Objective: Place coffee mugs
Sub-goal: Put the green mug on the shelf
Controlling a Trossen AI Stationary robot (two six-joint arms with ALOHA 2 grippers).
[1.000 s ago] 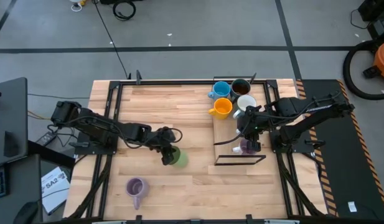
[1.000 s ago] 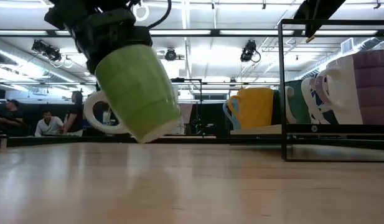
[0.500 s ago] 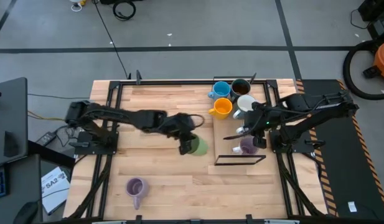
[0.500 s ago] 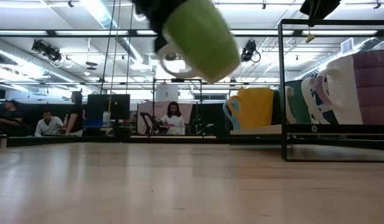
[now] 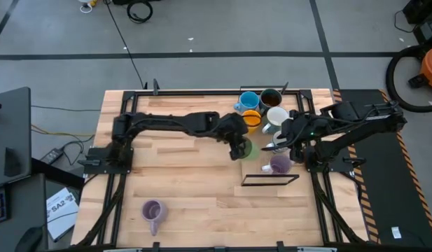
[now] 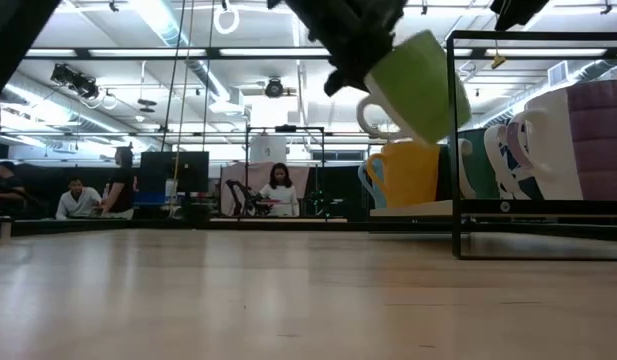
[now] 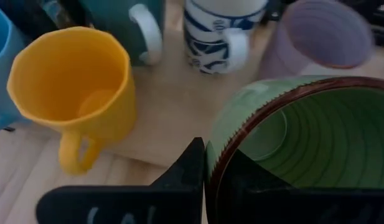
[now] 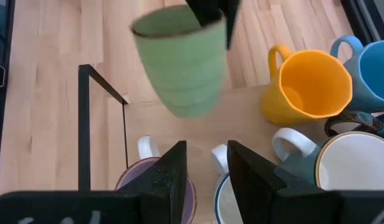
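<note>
The bench [image 5: 180,182] is pale wood planking, bare across its lower half in the high view except for a purple mug [image 5: 153,211] at lower left. In the low view its boards run back to a lit hall where people [image 6: 278,190] sit at desks near the frame's left and centre.

Right of centre in the high view a black wire frame [image 5: 270,180] edges a raised board [image 5: 254,150]. A second purple mug [image 5: 279,164] stands on it, with the white mug [image 5: 275,117], orange-yellow mug [image 5: 252,119], blue mug [image 5: 248,101] and dark brown mug [image 5: 270,97] clustered toward the upper edge.

The left gripper [image 5: 238,148] reaches across from the left, fingers clamped on the rim of the green mug [image 5: 244,148], which hangs tilted in the air just left of the frame's post in the low view. The right gripper [image 5: 282,143] hovers over the board, fingers apart and empty, beside the second purple mug.
</note>
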